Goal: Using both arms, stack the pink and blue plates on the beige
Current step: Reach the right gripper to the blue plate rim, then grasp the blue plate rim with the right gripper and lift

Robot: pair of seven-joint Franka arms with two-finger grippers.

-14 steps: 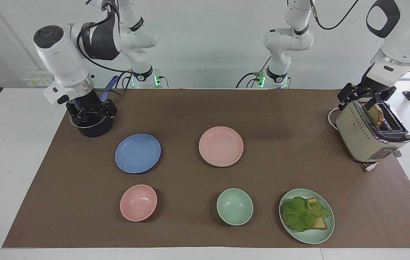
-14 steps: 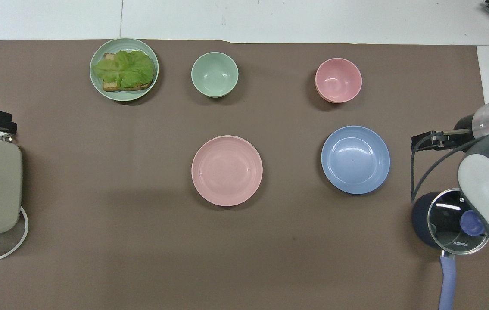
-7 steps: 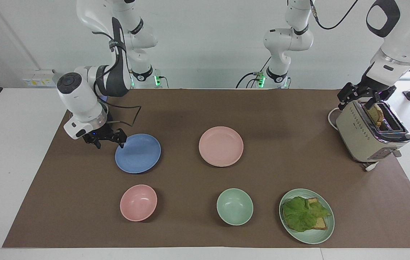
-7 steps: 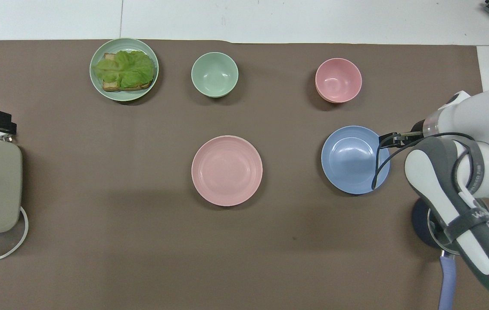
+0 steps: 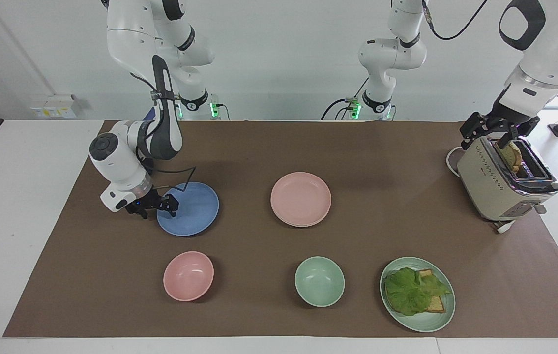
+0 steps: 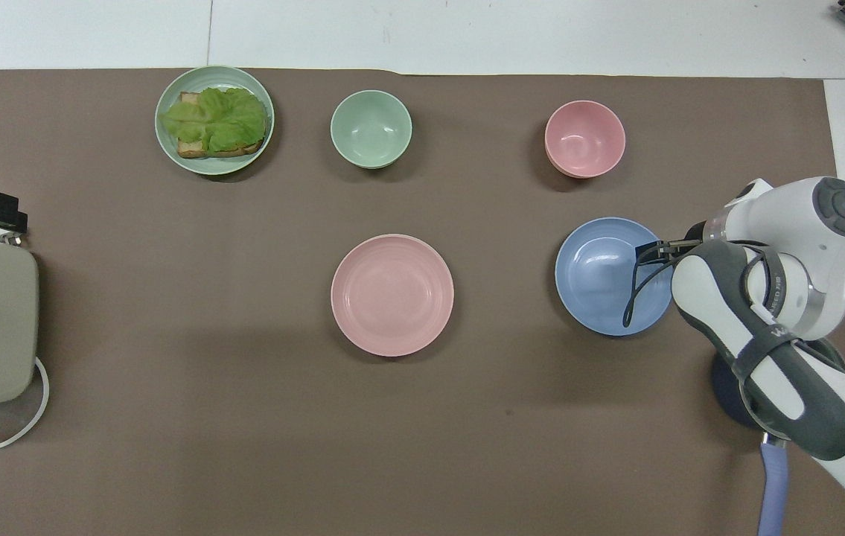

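Blue plate [image 5: 191,209]: flat, round, matte cornflower blue with a shallow rim, on the brown tabletop [image 5: 259,147] sheet, its edge at the right claw [image 5: 157,206].
The right claw, jaws spread wide and empty, sits low at the plate's rim on the right arm's end; a second ago it hung higher, beside the dark-blue saucepan [image 6: 727,387], now partly hidden under the arm. The pink plate [image 5: 301,199], same shape and finish, lies well apart from that claw toward the left arm's end, unmoved. The left claw [image 5: 497,132] waits open over the cream toaster [image 5: 500,184], unchanged. No beige plate is visible.
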